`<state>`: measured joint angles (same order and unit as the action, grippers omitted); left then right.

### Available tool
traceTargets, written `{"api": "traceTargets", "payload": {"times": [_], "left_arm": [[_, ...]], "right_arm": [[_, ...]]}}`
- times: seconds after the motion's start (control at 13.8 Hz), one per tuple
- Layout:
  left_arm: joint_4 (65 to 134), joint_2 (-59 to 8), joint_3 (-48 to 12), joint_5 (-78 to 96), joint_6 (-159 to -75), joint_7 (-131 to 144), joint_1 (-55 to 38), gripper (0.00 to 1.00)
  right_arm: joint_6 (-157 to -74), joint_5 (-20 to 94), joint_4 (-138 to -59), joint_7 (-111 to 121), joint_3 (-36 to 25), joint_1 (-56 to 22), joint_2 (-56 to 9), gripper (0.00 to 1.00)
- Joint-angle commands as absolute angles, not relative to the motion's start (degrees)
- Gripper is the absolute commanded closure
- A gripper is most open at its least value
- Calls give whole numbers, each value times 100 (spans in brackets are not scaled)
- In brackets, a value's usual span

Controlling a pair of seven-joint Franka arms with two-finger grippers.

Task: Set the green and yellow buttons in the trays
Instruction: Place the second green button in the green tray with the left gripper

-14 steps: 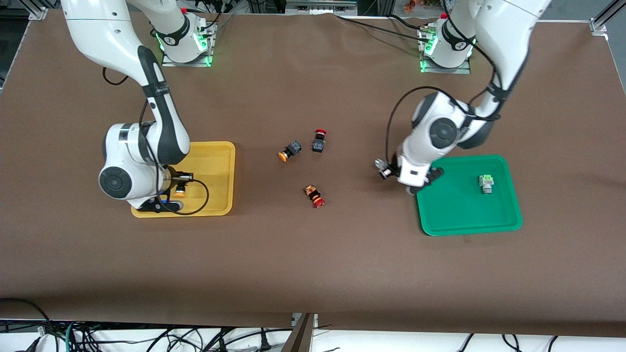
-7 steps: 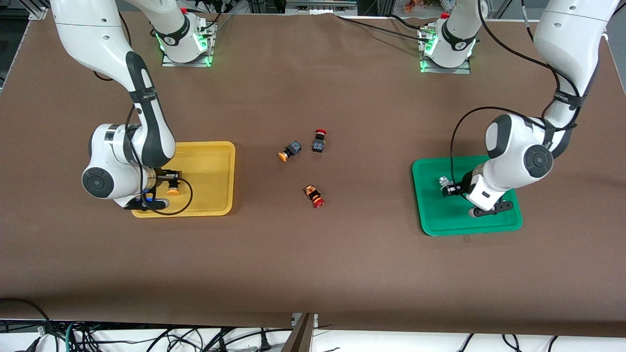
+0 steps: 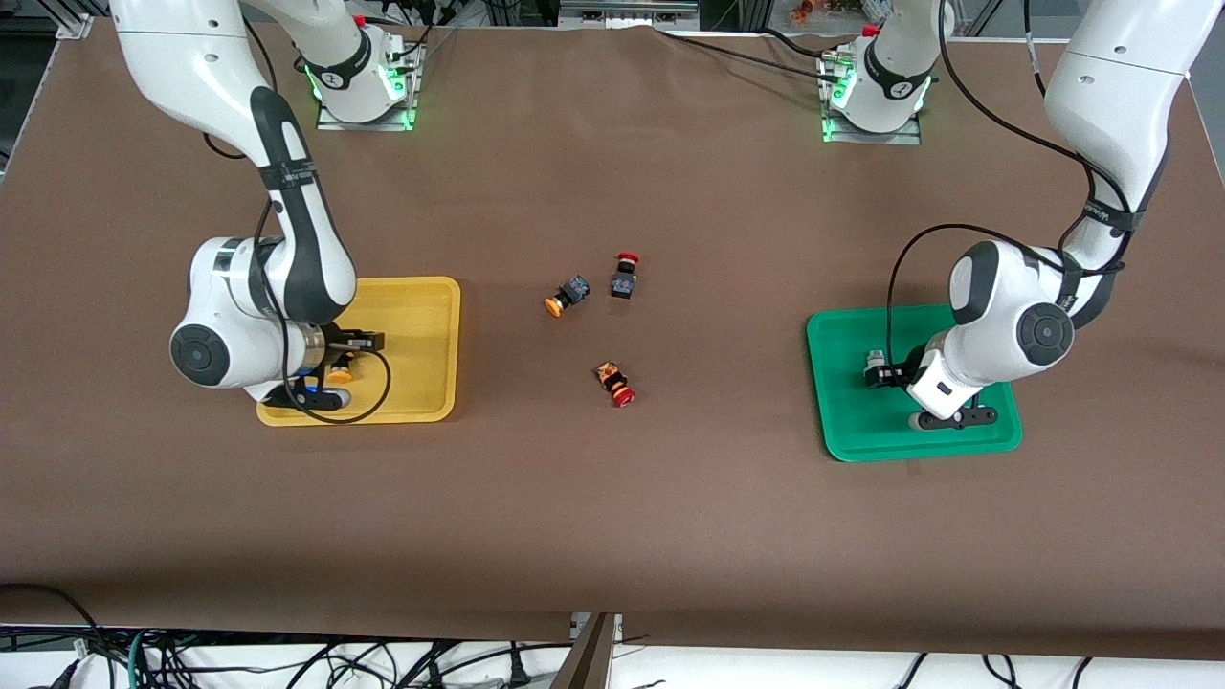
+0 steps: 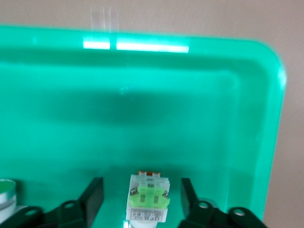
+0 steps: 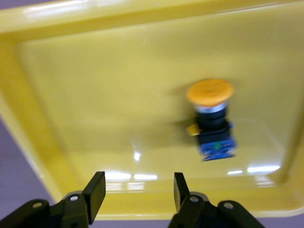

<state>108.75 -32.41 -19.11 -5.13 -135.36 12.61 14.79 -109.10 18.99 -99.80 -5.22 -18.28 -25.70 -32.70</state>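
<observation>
In the front view, the right gripper (image 3: pixel 330 378) hung over the yellow tray (image 3: pixel 421 316) and the left gripper (image 3: pixel 943 407) over the green tray (image 3: pixel 842 335); one yellow button (image 3: pixel 565 295) lay on the table (image 3: pixel 612 526), between the trays.

In the left wrist view, the left gripper (image 4: pixel 141 199) stood open around a green button (image 4: pixel 148 203) in the green tray (image 4: pixel 190 95).

In the right wrist view, the right gripper (image 5: pixel 137 192) was open and empty, with a yellow button (image 5: pixel 212 118) in the yellow tray (image 5: pixel 95 95).

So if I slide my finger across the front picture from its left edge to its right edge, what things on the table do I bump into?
Yellow tray → orange button → red button, with another red button nearer the camera at about the same spot → green tray.
</observation>
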Motion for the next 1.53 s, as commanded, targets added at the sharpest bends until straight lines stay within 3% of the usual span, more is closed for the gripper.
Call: {"api": "traceTargets", "payload": {"times": [0.0,0.36,0.65,1.02,1.45], "left_arm": [[10355,-3234,-1951,-624,-13124,1230,1441,0],[9134,-3191,-1986,-633,-11842,1204,1397,0],[8299,-3094,-2004,-607,-10664,1204,1371,0],[8296,-2147,-1969,-528,-10082,1195,1310,0],[8384,-1012,-1443,-222,-8747,1204,967,0]], "right_arm": [[-10802,2170,-9967,-1543,-1837,-3109,-3164,34],[-11003,2969,-9975,-3258,-1837,-4102,-3155,34],[-11731,3076,-9993,-4576,-1837,-4964,-3304,34],[-12410,3076,-10002,-5238,-1837,-5475,-3568,34],[-12963,3164,-10046,-5457,-1811,-5835,-3858,30]]}}
